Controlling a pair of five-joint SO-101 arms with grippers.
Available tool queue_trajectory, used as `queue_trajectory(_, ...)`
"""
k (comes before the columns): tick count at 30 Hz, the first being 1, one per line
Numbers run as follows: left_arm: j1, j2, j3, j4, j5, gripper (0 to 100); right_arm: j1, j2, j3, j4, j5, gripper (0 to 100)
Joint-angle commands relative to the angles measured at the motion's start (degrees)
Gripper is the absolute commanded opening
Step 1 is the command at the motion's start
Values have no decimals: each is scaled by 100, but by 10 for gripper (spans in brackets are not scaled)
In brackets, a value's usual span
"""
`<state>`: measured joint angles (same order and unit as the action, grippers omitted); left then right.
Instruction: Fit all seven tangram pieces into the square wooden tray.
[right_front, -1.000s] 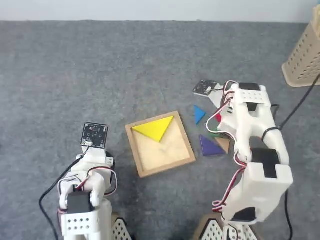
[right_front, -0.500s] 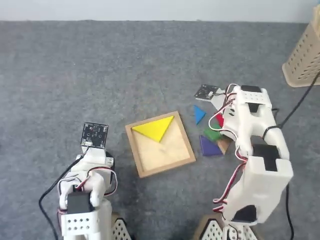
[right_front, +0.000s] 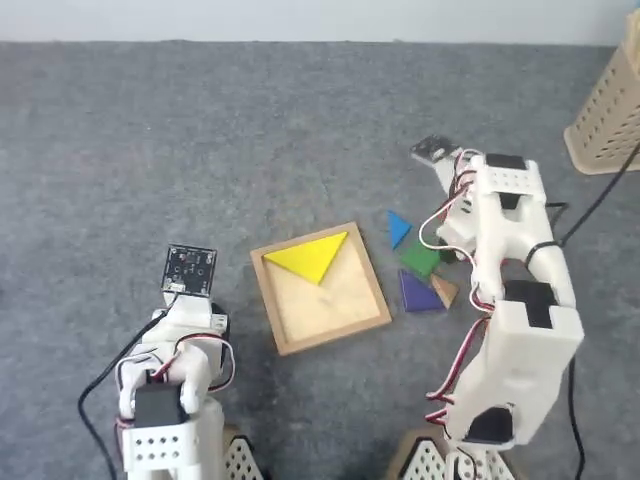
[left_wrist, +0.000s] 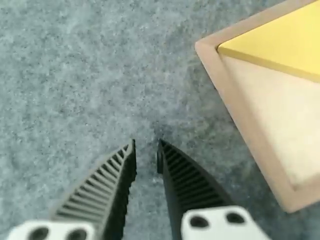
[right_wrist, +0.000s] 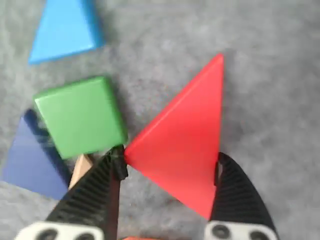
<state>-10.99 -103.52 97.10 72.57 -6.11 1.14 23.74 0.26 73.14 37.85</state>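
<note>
Two arms work a grey tabletop. At the left, the left arm crouches over its own gripper, whose wrist view crops the square wooden tray to one corner and a slice of the yellow triangle. Further right, the tan triangle shows from the right wrist as a mere sliver under the green square. From overhead the red triangle lies beneath the right arm. A pale perforated block at the far right is cut by the frame edge.

The left gripper hangs over bare tabletop just beside the tray's left corner, fingers drawn almost together with a thin slit between them, holding nothing. The yellow triangle sits inside the tray against its far rim. The right gripper is spread wide astride the red triangle, one fingertip at a corner and the other at the opposite edge; whether they press it cannot be told. The green square lies just beside that corner. The light blue triangle lies apart beyond the square and the dark blue triangle beside it, all on the tabletop right of the tray.

Count: two arms, one tray, seven pieces (five triangles, one square, one orange piece barely in view), one in the tray and six outside
</note>
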Motion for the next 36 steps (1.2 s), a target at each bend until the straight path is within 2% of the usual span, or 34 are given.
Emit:
queue_trajectory(1,9,-123,-57,0,44,71,4,-163,-932,593,-1020,95)
queue_trajectory(4,9,-123,-57,0,44,71,-101,-259,-1477,1156,-1749,93)
queue_trajectory(7,9,-123,-57,0,44,71,-497,-646,-1574,1473,-1899,93)
queue_trajectory(10,9,-123,-57,0,44,71,-1024,-1226,-1363,1622,-2400,93)
queue_trajectory(15,9,-123,-57,0,44,71,-2308,-1991,-527,1358,-3182,94)
queue_trajectory(18,9,-123,-57,0,44,71,-3178,-2044,-35,971,-3719,94)
queue_trajectory(21,9,-123,-57,0,44,71,-3732,-1982,290,646,-4220,95)
queue_trajectory(31,9,-123,-57,0,44,71,-3908,-1367,651,48,-4923,91)
queue_trajectory(36,9,-123,-57,0,44,71,-3925,-1692,1240,-567,-4897,21)
